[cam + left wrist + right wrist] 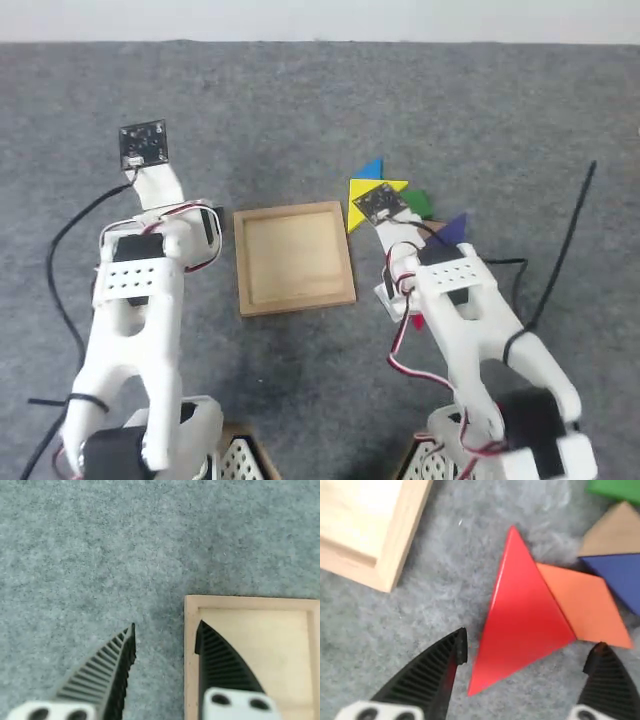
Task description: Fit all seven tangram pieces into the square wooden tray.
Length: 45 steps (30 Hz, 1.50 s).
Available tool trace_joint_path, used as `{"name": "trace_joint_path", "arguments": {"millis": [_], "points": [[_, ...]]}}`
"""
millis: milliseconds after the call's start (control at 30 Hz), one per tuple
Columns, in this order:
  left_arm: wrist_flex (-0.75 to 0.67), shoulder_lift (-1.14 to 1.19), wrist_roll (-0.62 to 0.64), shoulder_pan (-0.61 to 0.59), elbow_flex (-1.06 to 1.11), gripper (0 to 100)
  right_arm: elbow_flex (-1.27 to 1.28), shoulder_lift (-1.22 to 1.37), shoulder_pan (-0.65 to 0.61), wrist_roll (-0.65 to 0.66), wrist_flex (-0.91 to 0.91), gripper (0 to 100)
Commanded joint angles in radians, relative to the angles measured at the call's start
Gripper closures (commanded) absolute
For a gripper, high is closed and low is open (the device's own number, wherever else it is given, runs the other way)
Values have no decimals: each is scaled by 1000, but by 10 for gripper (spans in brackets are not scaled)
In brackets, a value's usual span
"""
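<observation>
Grey carpet (300,100) | tray (243,262), pieces (362,188) outside | left claw (166,625) apart | right claw (530,639) apart astride red triangle (517,610)

The claw (530,649) is hanging open, a red triangle (520,615) lying between its fingertips. An orange piece (585,602) is touching that triangle.

Your table (330,110) has fuzzy grey felt all over it, and past its far edge you just get a plain pale strip (320,18), softly lit.
</observation>
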Motion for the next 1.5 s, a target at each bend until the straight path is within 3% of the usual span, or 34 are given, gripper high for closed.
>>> {"name": "trace_joint_path", "arguments": {"millis": [0, 200, 500, 1467], "points": [[-15, -43, -12, 3, -5, 801, -46, 39, 8, 15, -38, 638], [-15, -43, -12, 3, -5, 801, -71, 68, 4, 14, -35, 638], [-15, -43, -11, 2, -5, 801, -68, 70, -127, -8, 8, 638], [-15, -43, -9, 0, -5, 801, -181, 193, -119, -12, 51, 638]]}}
